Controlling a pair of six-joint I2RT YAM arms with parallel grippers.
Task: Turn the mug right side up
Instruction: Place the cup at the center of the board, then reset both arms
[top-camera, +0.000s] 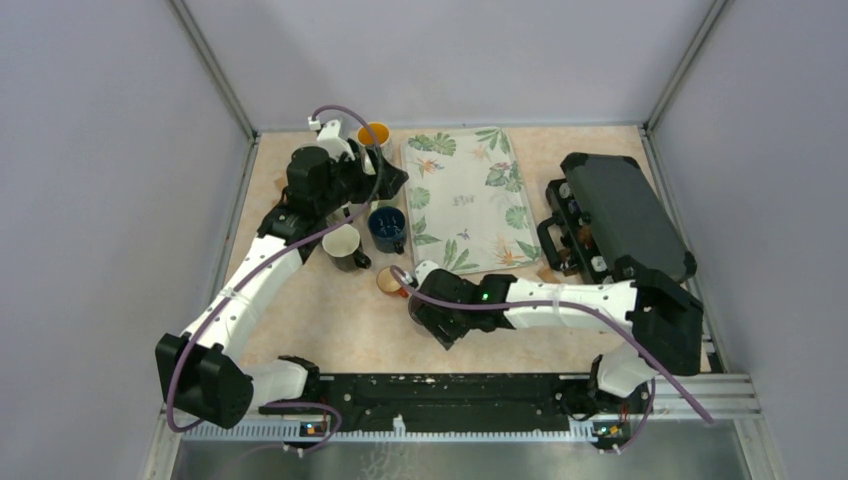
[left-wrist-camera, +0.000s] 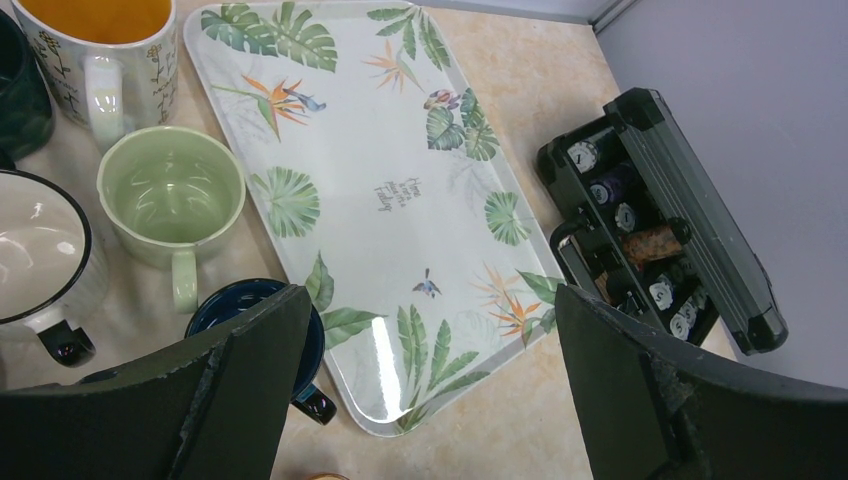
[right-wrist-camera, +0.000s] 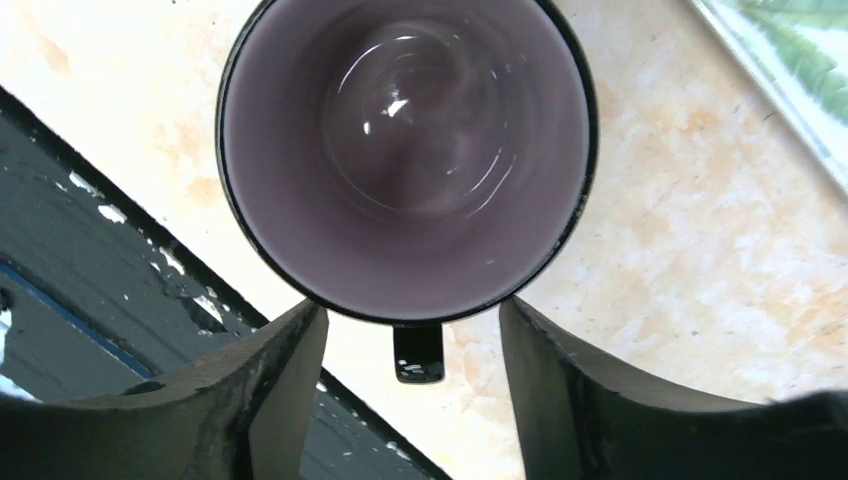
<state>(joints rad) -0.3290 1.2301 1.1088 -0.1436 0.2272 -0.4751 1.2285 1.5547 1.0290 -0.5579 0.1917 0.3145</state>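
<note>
**Inspector:** State the position of the mug.

**Assistant:** It fills the upper centre of the right wrist view. It stands upright on the table with its mouth toward the camera, showing a purple interior and a dark rim. Its handle points toward the bottom of the frame. In the top view I cannot make it out under the arm.

**Inspector:** Right gripper?

**Assistant:** The fingers are parted, one on each side of the handle and clear of it. The tips sit just beside the rim. Nothing is clamped.

**Inspector:** Left gripper?

**Assistant:** Its fingers are spread wide and hold nothing. It hangs above the mugs, just left of the leaf-print tray, in the upper centre of the top view.

**Inspector:** Other items?

**Assistant:** A green mug, a blue mug and a white mug stand at the left of the left wrist view. A black case lies at the right.
</note>
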